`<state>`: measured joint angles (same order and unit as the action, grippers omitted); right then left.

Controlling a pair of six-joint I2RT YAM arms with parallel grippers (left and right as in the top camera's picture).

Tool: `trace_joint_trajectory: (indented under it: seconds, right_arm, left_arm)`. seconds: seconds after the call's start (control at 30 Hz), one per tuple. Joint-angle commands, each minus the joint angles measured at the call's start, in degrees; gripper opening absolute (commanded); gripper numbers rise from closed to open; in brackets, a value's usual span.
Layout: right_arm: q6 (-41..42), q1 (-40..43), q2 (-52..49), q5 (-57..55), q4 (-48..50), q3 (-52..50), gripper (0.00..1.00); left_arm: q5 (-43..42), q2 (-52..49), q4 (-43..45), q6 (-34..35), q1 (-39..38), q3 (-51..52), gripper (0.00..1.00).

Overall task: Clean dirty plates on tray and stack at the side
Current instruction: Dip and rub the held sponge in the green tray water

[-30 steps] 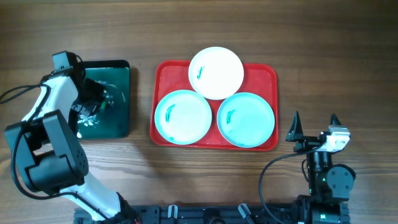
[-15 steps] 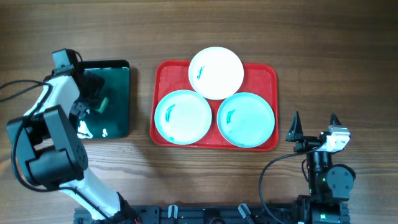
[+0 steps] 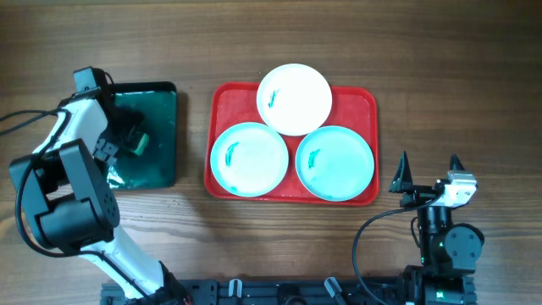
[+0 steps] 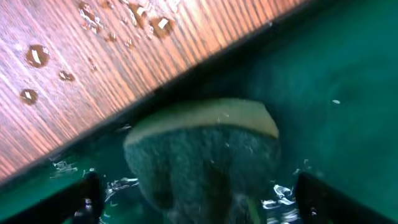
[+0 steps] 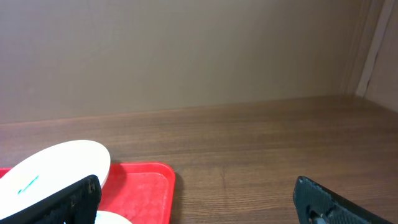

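The red tray holds three plates. A white plate rests at the back, overlapping two pale turquoise plates; each has a small teal smear. My left gripper hangs low over the dark green tray, open. A wet green and yellow sponge lies between its fingertips with gaps on both sides. My right gripper is open and holds nothing, right of the red tray's front corner. The right wrist view shows the white plate's edge.
The dark green tray has a raised black rim and holds water. Water drops lie on the wood beside it. Bare wooden table stretches right of the red tray and along the back.
My left gripper has opened and let go of the sponge, which now lies in the green tray. The splashing water around it has not settled yet. The right arm has not moved.
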<state>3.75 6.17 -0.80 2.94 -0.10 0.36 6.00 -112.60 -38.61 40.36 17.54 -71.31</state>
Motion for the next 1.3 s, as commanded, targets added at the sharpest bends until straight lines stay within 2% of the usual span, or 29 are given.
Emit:
trace_joint_trajectory:
  seconds: [0.0, 0.03, 0.1, 0.17, 0.2, 0.3, 0.33, 0.37, 0.5, 0.53, 0.57, 0.63, 0.67, 0.7, 0.8, 0.83, 0.87, 0.93, 1.07, 1.13, 1.17, 1.2, 1.27]
  right_arm:
    - [-0.6, 0.2, 0.2, 0.5, 0.2, -0.1, 1.0]
    - [-0.6, 0.2, 0.2, 0.5, 0.2, -0.1, 1.0]
    - [-0.6, 0.2, 0.2, 0.5, 0.2, -0.1, 1.0]
    - [-0.6, 0.2, 0.2, 0.5, 0.2, -0.1, 1.0]
    - [-0.6, 0.2, 0.2, 0.5, 0.2, -0.1, 1.0]
    - [-0.6, 0.2, 0.2, 0.5, 0.2, -0.1, 1.0]
    - [-0.6, 0.2, 0.2, 0.5, 0.2, -0.1, 1.0]
    - [-0.6, 0.2, 0.2, 0.5, 0.2, -0.1, 1.0]
    - [-0.6, 0.2, 0.2, 0.5, 0.2, -0.1, 1.0]
    - [-0.6, 0.2, 0.2, 0.5, 0.2, -0.1, 0.99]
    - [-0.6, 0.2, 0.2, 0.5, 0.2, -0.1, 1.0]
    - [-0.6, 0.2, 0.2, 0.5, 0.2, -0.1, 1.0]
    - [-0.6, 0.2, 0.2, 0.5, 0.2, -0.1, 1.0]
    - [-0.6, 0.2, 0.2, 0.5, 0.2, -0.1, 1.0]
    - [-0.5, 0.2, 0.2, 0.5, 0.2, -0.1, 1.0]
    - [-0.6, 0.2, 0.2, 0.5, 0.2, -0.1, 1.0]
    - [-0.6, 0.2, 0.2, 0.5, 0.2, -0.1, 1.0]
    - [-0.6, 0.2, 0.2, 0.5, 0.2, -0.1, 0.99]
    - [-0.6, 0.2, 0.2, 0.5, 0.2, -0.1, 1.0]
    - [-0.6, 0.2, 0.2, 0.5, 0.2, -0.1, 0.99]
    - [-0.6, 0.2, 0.2, 0.5, 0.2, -0.1, 1.0]
    - [-0.6, 0.2, 0.2, 0.5, 0.2, -0.1, 1.0]
    - [-0.6, 0.2, 0.2, 0.5, 0.2, -0.1, 1.0]
  left_arm:
    - [-12.4, -3.0, -2.5, 0.4, 0.0, 2.1, 0.86]
    - [-13.7, -3.0, -2.8, 0.4, 0.0, 2.1, 0.79]
    - [-14.5, -3.0, -3.3, 0.4, 0.0, 2.1, 0.39]
    - [-14.5, -3.0, -3.5, 0.4, 0.0, 2.1, 0.09]
    - [-14.5, -3.0, -3.5, 0.4, 0.0, 2.1, 0.04]
    - [-14.5, -3.0, -3.5, 0.4, 0.0, 2.1, 0.05]
    - [-14.5, -3.0, -3.5, 0.4, 0.0, 2.1, 0.46]
    - [-14.5, -3.0, -3.5, 0.4, 0.0, 2.1, 1.0]
    - [-14.6, -3.0, -4.8, 0.4, 0.0, 2.1, 1.0]
    - [-14.6, -3.0, -5.5, 0.4, 0.0, 2.1, 0.96]
    - [-14.6, -3.0, -5.9, 0.4, 0.0, 2.1, 0.81]
    - [-14.6, -3.0, -6.7, 0.4, 0.0, 2.1, 0.39]
    - [-14.9, -3.0, -7.1, 0.4, 0.0, 2.1, 0.11]
    - [-15.2, -3.0, -7.2, 0.4, 0.0, 2.1, 0.04]
    - [-15.2, -3.0, -6.8, 0.4, 0.0, 2.1, 0.07]
    - [-15.0, -3.0, -5.8, 0.4, 0.0, 2.1, 0.43]
    - [-14.3, -3.0, -4.9, 0.4, 0.0, 2.1, 1.0]
    - [-11.4, -3.0, -3.4, 0.4, 0.0, 2.1, 1.0]
    - [-0.5, -3.0, 0.5, 0.4, 0.0, 2.1, 1.0]
    - [1.2, -3.0, 2.6, 0.4, 0.0, 2.1, 1.0]
    - [1.1, -3.0, 3.2, 0.4, 0.0, 2.1, 0.97]
    - [1.1, -3.0, 3.8, 0.4, 0.0, 2.1, 0.82]
    - [1.2, -3.0, 4.4, 0.4, 0.0, 2.1, 0.37]
